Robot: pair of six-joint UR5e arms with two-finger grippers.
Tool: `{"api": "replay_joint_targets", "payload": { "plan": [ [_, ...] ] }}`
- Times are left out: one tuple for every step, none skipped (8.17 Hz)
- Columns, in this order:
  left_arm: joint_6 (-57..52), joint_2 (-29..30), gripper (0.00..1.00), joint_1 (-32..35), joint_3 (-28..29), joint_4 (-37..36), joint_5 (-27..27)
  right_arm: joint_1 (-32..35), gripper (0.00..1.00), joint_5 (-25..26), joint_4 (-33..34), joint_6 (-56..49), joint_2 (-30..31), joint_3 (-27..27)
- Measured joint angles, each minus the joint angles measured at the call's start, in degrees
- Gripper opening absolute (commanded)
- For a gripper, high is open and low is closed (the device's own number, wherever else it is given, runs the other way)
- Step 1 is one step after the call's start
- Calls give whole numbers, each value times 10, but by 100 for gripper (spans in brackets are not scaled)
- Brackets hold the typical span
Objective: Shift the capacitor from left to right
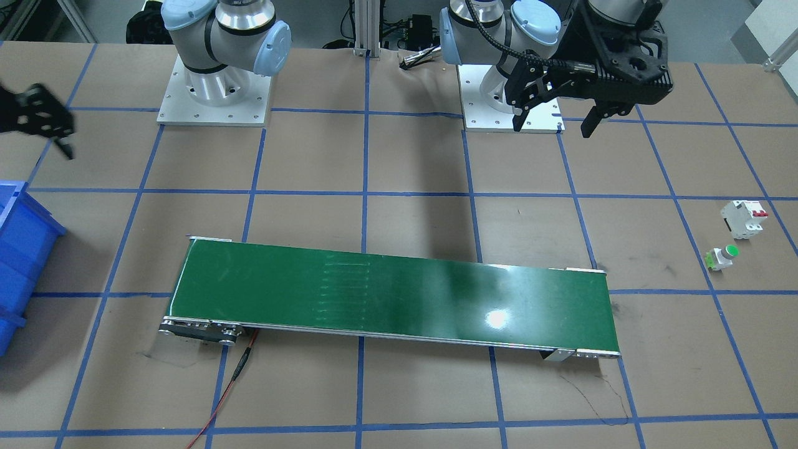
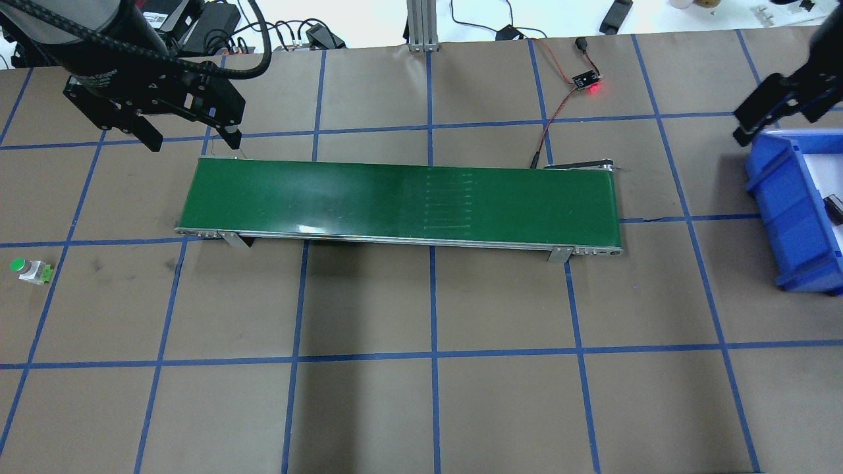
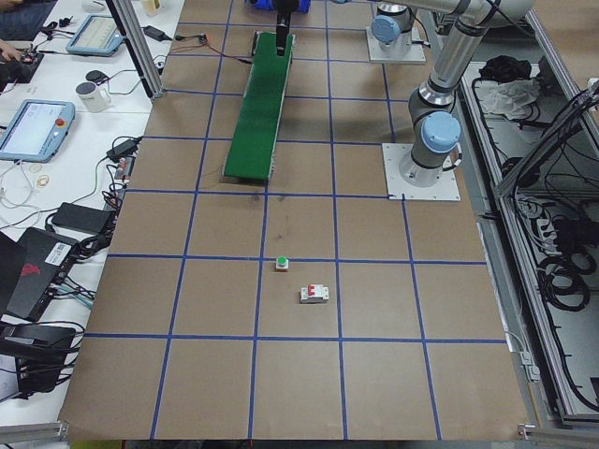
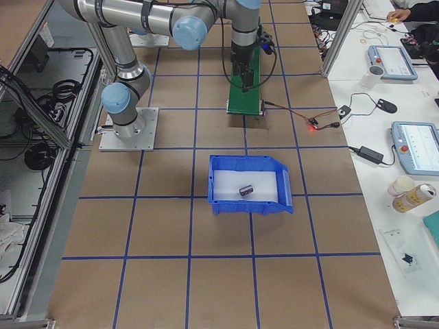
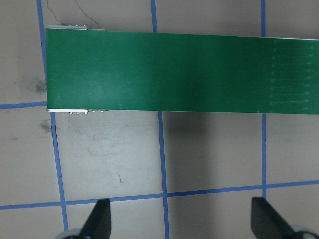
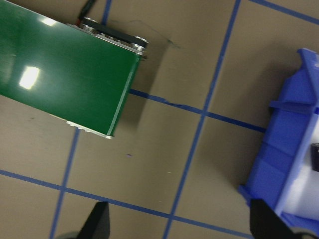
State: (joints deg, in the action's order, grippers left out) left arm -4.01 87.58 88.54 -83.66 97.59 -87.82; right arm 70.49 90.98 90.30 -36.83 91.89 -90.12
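Observation:
The capacitor (image 4: pixel 245 190), a small dark cylinder, lies inside the blue bin (image 4: pixel 247 161) on its white floor. It also shows at the edge of the overhead view (image 2: pixel 835 204) and of the right wrist view (image 6: pixel 315 157). My left gripper (image 2: pixel 192 141) is open and empty, hovering just behind the left end of the green belt (image 2: pixel 395 197). Its fingers (image 5: pixel 97 221) stand wide apart in the left wrist view. My right gripper (image 6: pixel 182 224) is open and empty, above the table between the belt's right end and the bin.
A white breaker with red switches (image 1: pixel 745 218) and a white button with a green cap (image 1: pixel 721 257) lie on the table at my far left. A red-lit sensor board (image 2: pixel 588 82) with wires sits behind the belt.

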Motion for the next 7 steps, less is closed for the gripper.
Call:
{"api": "replay_joint_targets", "payload": {
  "plan": [
    [-1, -1, 100, 0, 0, 1, -6, 55, 100, 0, -18, 78, 15, 1],
    [-1, -3, 100, 0, -2, 1, -25, 114, 100, 1, -27, 156, 25, 2],
    [2, -6, 100, 0, -2, -1, -55, 174, 100, 3, -32, 228, 31, 2],
    [5, -8, 100, 0, -1, -7, -78, 222, 100, 1, -35, 286, 33, 2],
    [7, -8, 100, 2, -2, -14, -88, 252, 100, 1, -38, 320, 33, 1],
    [6, -8, 100, 5, -3, -17, -91, 267, 100, 1, -40, 337, 32, 0],
    [5, -8, 100, 8, -3, -19, -91, 272, 100, -1, -41, 344, 32, 0]
  ]
}}
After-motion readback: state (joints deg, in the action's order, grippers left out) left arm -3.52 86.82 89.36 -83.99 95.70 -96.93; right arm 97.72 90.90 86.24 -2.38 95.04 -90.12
